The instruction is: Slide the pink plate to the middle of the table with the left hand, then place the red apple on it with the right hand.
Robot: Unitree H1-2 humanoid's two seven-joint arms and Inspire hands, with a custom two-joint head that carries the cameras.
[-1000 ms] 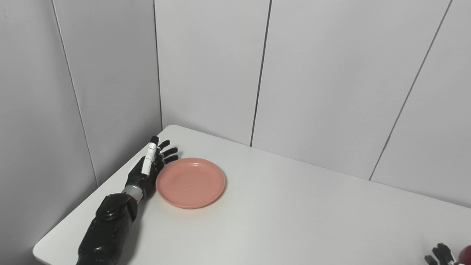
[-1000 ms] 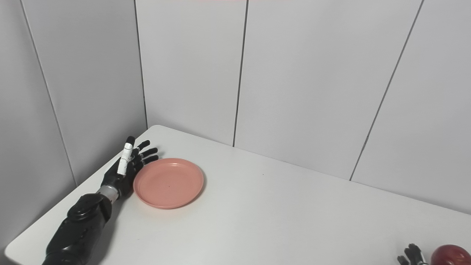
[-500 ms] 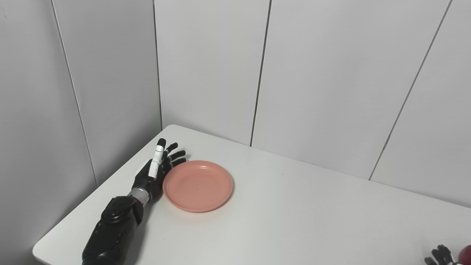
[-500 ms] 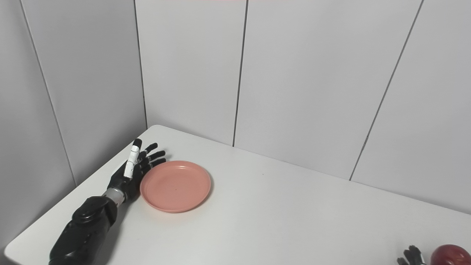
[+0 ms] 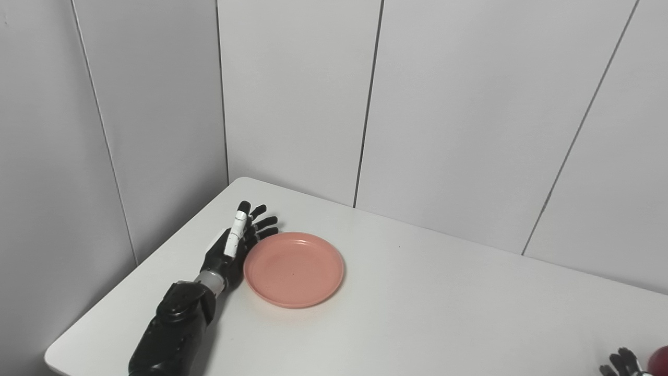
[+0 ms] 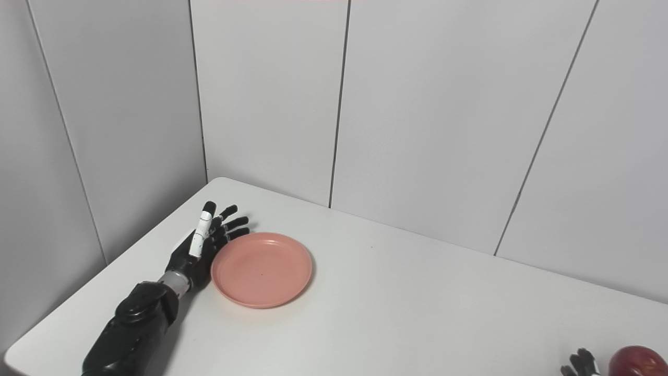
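The pink plate (image 5: 293,268) lies flat on the white table (image 5: 428,308), left of its middle. My left hand (image 5: 235,248) stands on edge against the plate's left rim, open, fingers stretched out toward the back wall. The red apple (image 6: 636,361) sits at the bottom right corner, cut off by the frame edge. Just left of the apple, only the fingertips of my right hand (image 6: 580,363) show, so its state cannot be told.
Grey panelled walls close the table in at the back and on the left. The table's rounded far-left corner (image 5: 244,180) lies just behind my left hand. Bare tabletop stretches between plate and apple.
My left hand has pushed the plate to the right and slightly nearer, staying against its left rim. The right hand and apple have not moved.
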